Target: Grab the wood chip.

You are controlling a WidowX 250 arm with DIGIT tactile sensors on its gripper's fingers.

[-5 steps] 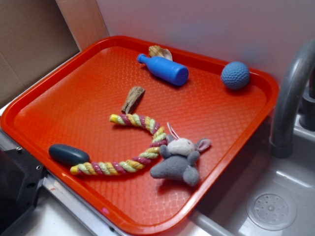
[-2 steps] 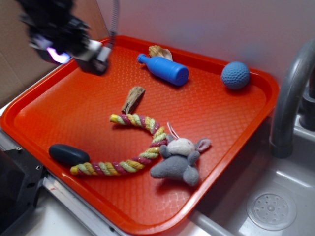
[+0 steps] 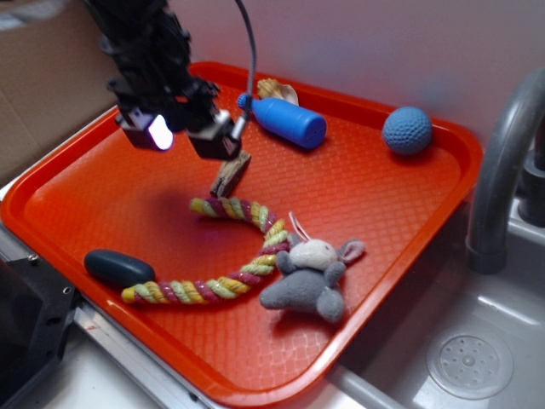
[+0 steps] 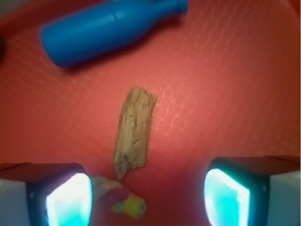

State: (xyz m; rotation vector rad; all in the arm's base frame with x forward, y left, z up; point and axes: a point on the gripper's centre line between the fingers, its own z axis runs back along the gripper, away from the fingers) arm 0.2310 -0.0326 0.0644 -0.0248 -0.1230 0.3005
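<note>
We see a shallow orange plastic tray [image 3: 102, 183] with a raised rim and a diamond-textured floor, and everything we can name lies inside it. The wood chip [image 3: 228, 177], a small brown rough stub with bark-like grain, lies flat near the middle of the tray floor, touching nothing that we can make out. Above it hangs the black gripper [image 3: 183, 136], its two fingers set wide apart with nothing between them. In the wrist view the wood chip [image 4: 135, 132] lies in the open gap between the two lit finger pads [image 4: 68, 200], nearer the left-hand one and clear of both.

Beyond the chip lies a blue plastic bottle [image 3: 285, 119] on its side, well apart from the chip, and behind the bottle's neck, against the far rim, a tan ribbed seashell [image 3: 276, 89]. A blue crocheted ball [image 3: 407, 130] rests near the far right corner. Just below the chip begins one end of a curved rope toy [image 3: 238, 251] twisted in yellow, pink and green strands; the wrist view shows that end [image 4: 120, 200] close to the chip's lower tip. A grey plush mouse [image 3: 311, 277] lies against the rope's bend, and a dark oval stone-like piece [image 3: 117, 267] sits at the rope's other end, near the front rim.
</note>
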